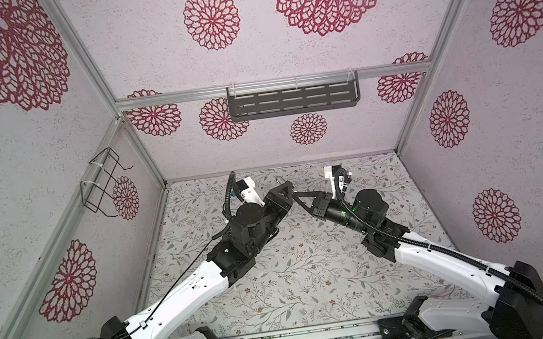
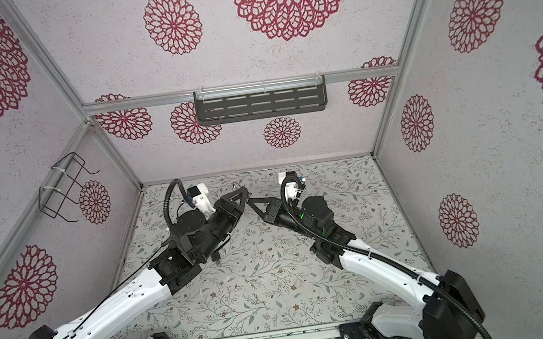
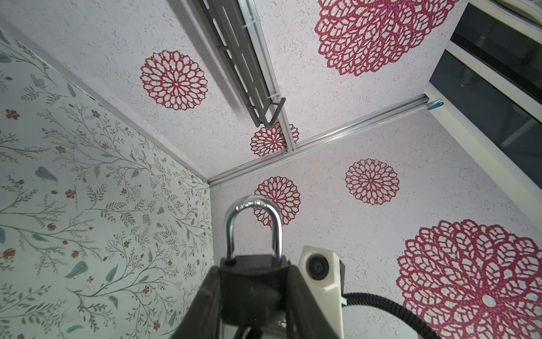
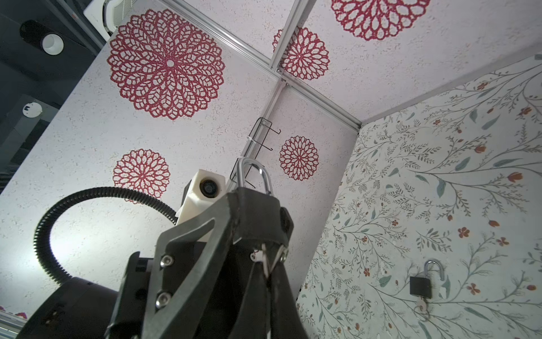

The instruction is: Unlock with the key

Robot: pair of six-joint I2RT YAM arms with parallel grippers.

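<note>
Padlock location: The padlock (image 3: 249, 281) is held clear of the tabletop (image 1: 313, 279), above its far middle, where the two arms meet.
Left pincer: The left pincer (image 3: 252, 274) grasps the padlock body on opposite sides. The shackle (image 3: 252, 207) stands out to the side of the fingertips.
Right pincer: The right pincer (image 4: 265, 255) is clenched, with its tip at the padlock's base. A thin pale strip between its tips is judged to be the key (image 4: 265, 264); the view is not clear.
Step in hand: Judged to be seating or turning the key in the base.
Method, grip: Hold the left pincer firm and steady so that the body cannot twist.
Method, alignment: Set the key in line with the padlock's long axis before pushing.
Method, turn: Rotate about that axis only. Apply no side load, as a thin key can slip or bend.
Method, check: Watch the shackle for release.
Long axis: Runs from base to shackle, across the left pincer's fingers.
Pointing: In both top views the shackle points toward the back wall. The base faces the right pincer's tip.
Shackle state: In the left wrist view both legs enter the body, so it is judged locked.
Other item: A second padlock (image 4: 420, 286) lies on the tabletop, well apart, with a key and ring at its base.
</note>
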